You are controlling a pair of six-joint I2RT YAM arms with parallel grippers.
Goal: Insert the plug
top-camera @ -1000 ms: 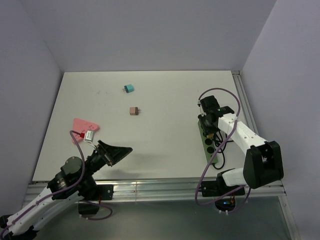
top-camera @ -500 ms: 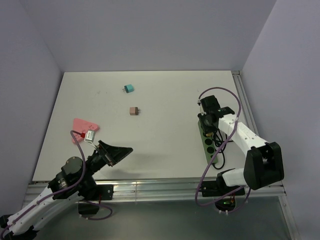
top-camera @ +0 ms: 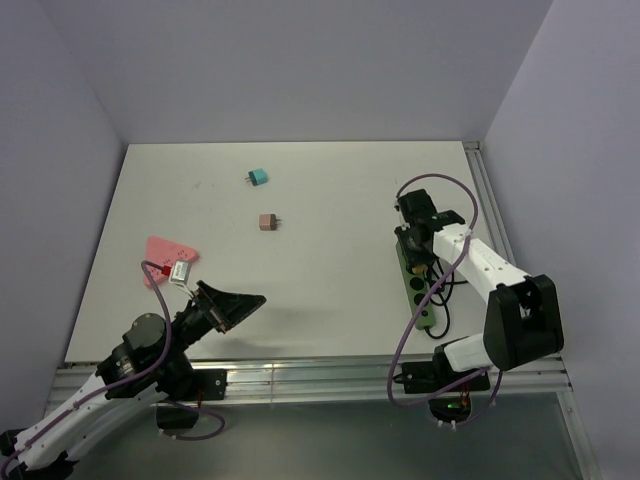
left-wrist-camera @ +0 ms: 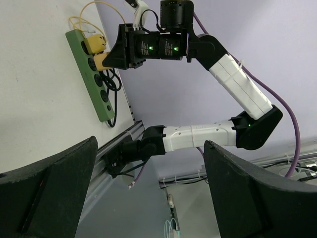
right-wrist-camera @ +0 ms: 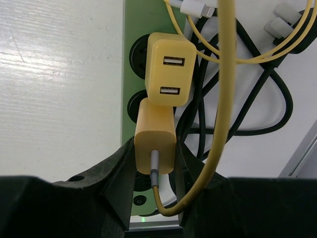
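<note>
right arm: elbow swung slightly left since a second ago, wrist stays over the strip. left arm unchanged.
- right gripper (right-wrist-camera: 154,154): pointed down, fingers clamped on either side of the yellow plug (right-wrist-camera: 155,141), yellow lead trailing from its back.
- plug: nose at the second socket of the green power strip (right-wrist-camera: 130,114), touching the yellow usb charger (right-wrist-camera: 168,74) in the socket beyond; depth of seating cannot be told.
- yellow cable (right-wrist-camera: 225,99) and black cable (right-wrist-camera: 257,99): looped on the strip's right side, toward the table's right edge rail (top-camera: 490,200).
- left of strip: bare table (top-camera: 330,280).
- left gripper (top-camera: 240,305): near left, raised, jaws spread wide, holding nothing.
</note>
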